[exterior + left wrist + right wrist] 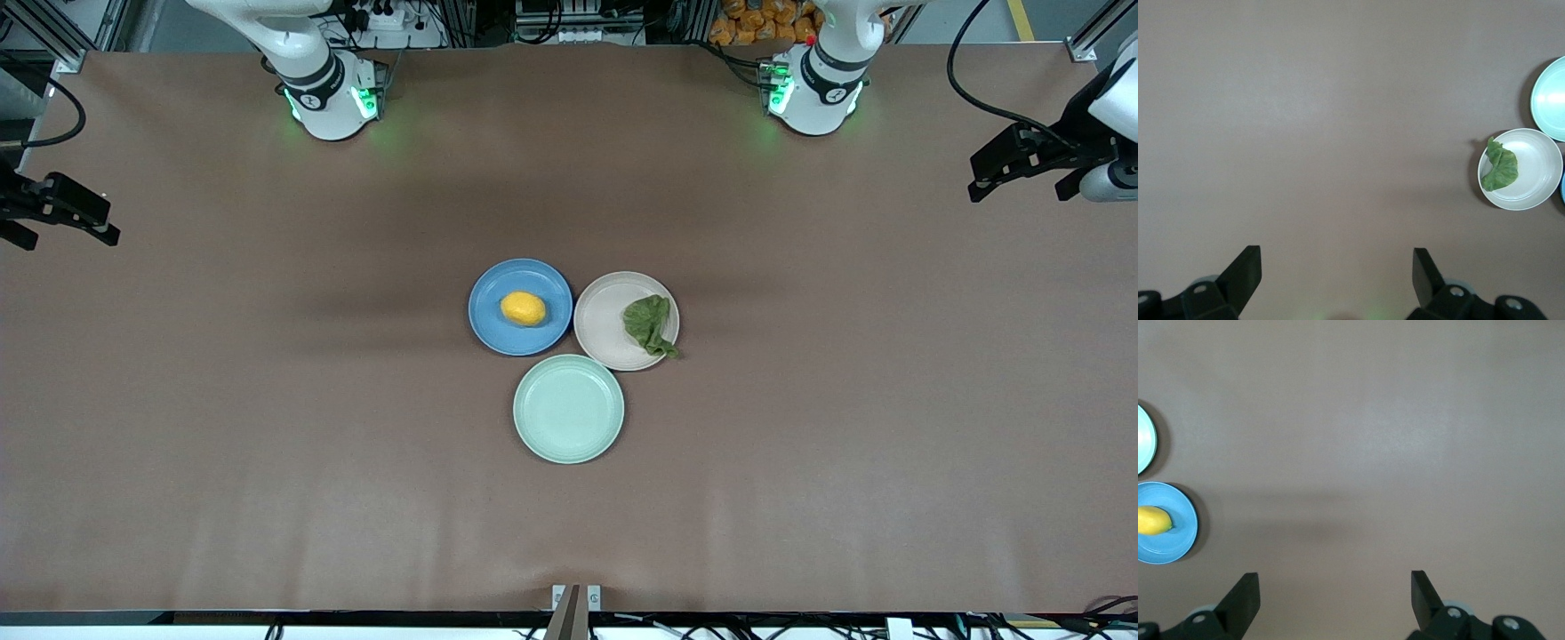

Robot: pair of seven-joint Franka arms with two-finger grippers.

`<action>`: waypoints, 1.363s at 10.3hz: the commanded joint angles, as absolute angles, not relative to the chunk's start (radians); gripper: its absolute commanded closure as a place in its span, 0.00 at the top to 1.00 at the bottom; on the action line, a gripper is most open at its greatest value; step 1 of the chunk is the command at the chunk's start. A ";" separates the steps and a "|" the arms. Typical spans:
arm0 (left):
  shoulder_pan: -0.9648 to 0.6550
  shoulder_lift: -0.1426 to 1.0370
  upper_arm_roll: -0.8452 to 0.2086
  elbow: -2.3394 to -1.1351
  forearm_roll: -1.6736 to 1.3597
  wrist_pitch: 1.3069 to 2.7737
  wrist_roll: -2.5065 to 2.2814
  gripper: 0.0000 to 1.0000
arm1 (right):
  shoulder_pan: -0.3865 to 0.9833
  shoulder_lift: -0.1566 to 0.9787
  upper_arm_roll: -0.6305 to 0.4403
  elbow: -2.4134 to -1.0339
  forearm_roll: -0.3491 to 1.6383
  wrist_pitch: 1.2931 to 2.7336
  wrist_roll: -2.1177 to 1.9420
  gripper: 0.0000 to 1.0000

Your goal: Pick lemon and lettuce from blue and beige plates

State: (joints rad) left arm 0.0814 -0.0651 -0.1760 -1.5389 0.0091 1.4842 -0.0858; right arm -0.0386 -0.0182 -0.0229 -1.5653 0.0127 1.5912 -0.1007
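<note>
Left gripper [1337, 280]: raised over bare table at the left arm's end, well apart from all three plates; fingers spread wide, nothing between them. Also visible at the edge of the front view [1022, 164].
Right gripper [1335, 600]: raised over bare table at the right arm's end, well apart from the plates; fingers spread wide, holding nothing. Seen at the edge of the front view [67, 213].
Lemon [523, 308]: lying on the blue plate, about at its middle; of the two grippers, the right one is on its side of the table. Untouched.
Blue plate [491, 320]: mid-table, edge touching or almost touching the beige plate.
Lettuce [650, 325]: crumpled leaf on the beige plate, pushed to the rim toward the left gripper, its tip hanging over that rim. Untouched.
Beige plate [605, 320]: mid-table beside the blue plate, toward the left arm's end.
Green plate [568, 408]: pale, nothing on it; nearer the front camera than the other two, its rim close against both.
Table [267, 444]: brown covering.
</note>
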 commanded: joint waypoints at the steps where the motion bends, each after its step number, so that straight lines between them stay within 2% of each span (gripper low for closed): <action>1: 0.083 -0.067 -0.179 -1.525 0.031 1.462 -0.097 1.00 | -0.040 -0.015 -0.020 -1.552 0.006 1.586 -0.104 1.00; 5: 0.083 -0.061 -0.181 -1.529 0.029 1.462 -0.095 1.00 | -0.040 -0.015 -0.020 -1.552 0.008 1.586 -0.104 1.00; 8: 0.068 -0.026 -0.198 -1.597 0.014 1.476 -0.113 1.00 | -0.037 -0.015 -0.018 -1.555 0.008 1.586 -0.101 1.00; 12: 0.060 0.070 -0.287 -1.661 -0.015 1.632 -0.274 1.00 | -0.015 0.020 -0.015 -1.574 0.011 1.592 -0.098 1.00; 14: 0.028 0.147 -0.340 -1.661 0.000 1.698 -0.421 1.00 | 0.011 0.060 -0.017 -1.610 0.011 1.643 -0.094 1.00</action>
